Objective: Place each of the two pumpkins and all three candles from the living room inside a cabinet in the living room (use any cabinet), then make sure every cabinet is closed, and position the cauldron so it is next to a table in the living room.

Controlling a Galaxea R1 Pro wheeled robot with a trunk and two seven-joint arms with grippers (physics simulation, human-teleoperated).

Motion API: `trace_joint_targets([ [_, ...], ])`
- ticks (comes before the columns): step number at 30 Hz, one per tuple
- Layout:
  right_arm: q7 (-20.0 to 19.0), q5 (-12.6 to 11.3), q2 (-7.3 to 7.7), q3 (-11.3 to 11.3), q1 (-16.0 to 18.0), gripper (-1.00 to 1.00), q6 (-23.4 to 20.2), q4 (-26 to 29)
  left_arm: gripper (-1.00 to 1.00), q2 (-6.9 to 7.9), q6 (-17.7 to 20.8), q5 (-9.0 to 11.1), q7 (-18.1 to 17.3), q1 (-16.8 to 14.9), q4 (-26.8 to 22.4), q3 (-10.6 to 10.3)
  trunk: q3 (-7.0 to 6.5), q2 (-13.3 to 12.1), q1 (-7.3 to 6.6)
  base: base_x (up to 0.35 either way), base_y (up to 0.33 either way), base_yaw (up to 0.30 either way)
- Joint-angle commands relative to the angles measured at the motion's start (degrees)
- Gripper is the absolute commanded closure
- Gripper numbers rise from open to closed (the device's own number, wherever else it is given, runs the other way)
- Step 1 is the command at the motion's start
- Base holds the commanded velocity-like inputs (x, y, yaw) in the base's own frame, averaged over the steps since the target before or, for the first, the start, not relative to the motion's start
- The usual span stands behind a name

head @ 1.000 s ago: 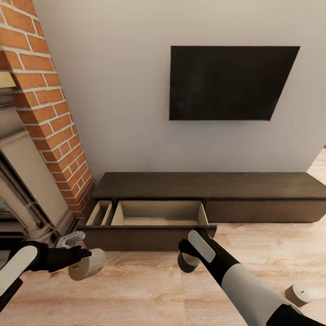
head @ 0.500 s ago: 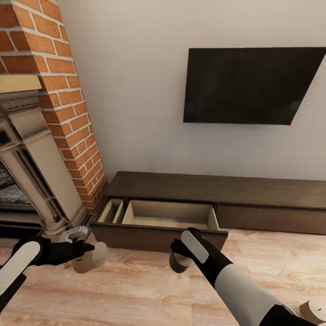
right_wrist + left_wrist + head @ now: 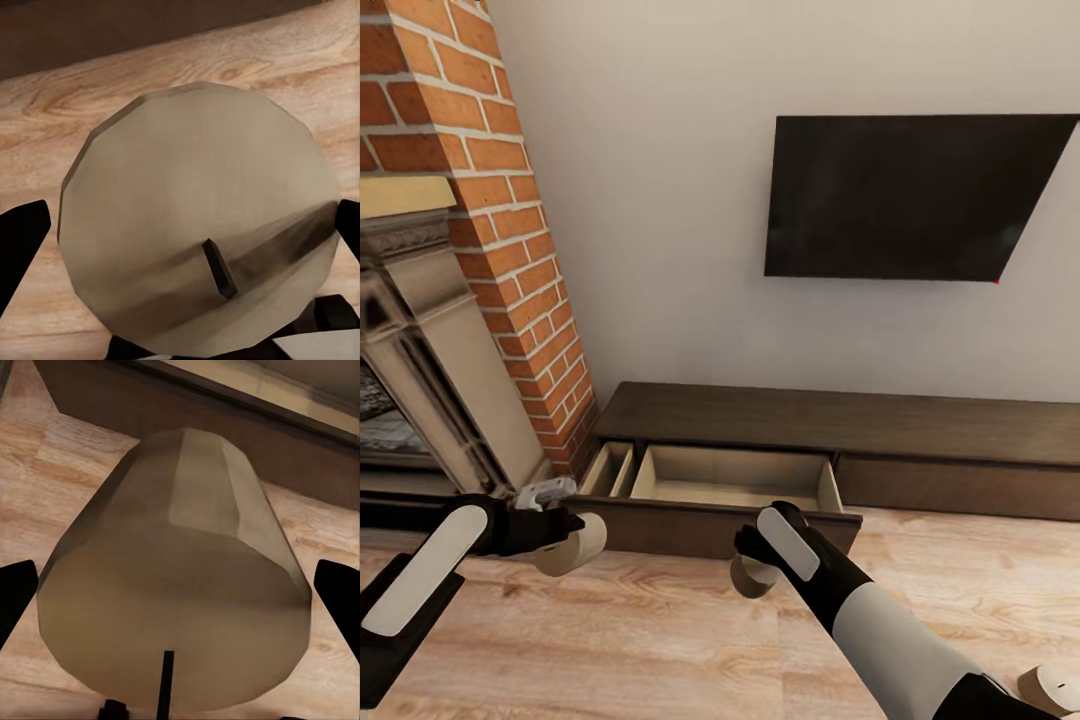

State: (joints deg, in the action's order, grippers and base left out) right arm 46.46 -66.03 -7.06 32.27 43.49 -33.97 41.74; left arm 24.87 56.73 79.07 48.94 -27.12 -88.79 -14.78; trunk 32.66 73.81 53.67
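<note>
My left gripper (image 3: 560,528) and right gripper (image 3: 755,568) each clamp a candle (image 3: 573,544), seemingly firmly. Both have edged closer to the cabinet (image 3: 690,525) with its open drawer, so dropping them in comes next.

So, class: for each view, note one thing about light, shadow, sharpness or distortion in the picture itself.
Head view: even, soft light, no glare on the dark TV; the wall edges lean, a wide-angle effect. Left wrist view: the candle looms large and faceted, its near end shaded. Right wrist view: a dark shadow band crosses the other candle's pale top beside its wick; the floor grain looks soft.
</note>
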Motion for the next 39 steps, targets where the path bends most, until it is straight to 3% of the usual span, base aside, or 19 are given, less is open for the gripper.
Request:
trace_joint_targets([
  [1,0.39,-0.33,0.03,0.18,0.07,1.00,-0.12,0.07,1.00,-0.03,0.04,0.44,0.84,-0.09,0.01,-0.22,-0.13,-0.38,-0.22,0.000,0.000,-0.099],
  [17,-3.68,-0.41,-0.25,0.25,0.07,1.00,-0.12,1.07,1.00,-0.22,-0.09,0.39,1.25,-0.04,0.05,-0.52,-3.12,-6.80,-3.74,0.000,0.000,-0.093],
  [39,-4.39,-0.42,-0.75,0.28,0.07,1.00,-0.45,1.15,1.00,-0.26,-0.32,0.29,1.10,-0.04,-0.04,-0.55,-6.89,-15.22,-8.35,0.000,0.000,0.000],
])
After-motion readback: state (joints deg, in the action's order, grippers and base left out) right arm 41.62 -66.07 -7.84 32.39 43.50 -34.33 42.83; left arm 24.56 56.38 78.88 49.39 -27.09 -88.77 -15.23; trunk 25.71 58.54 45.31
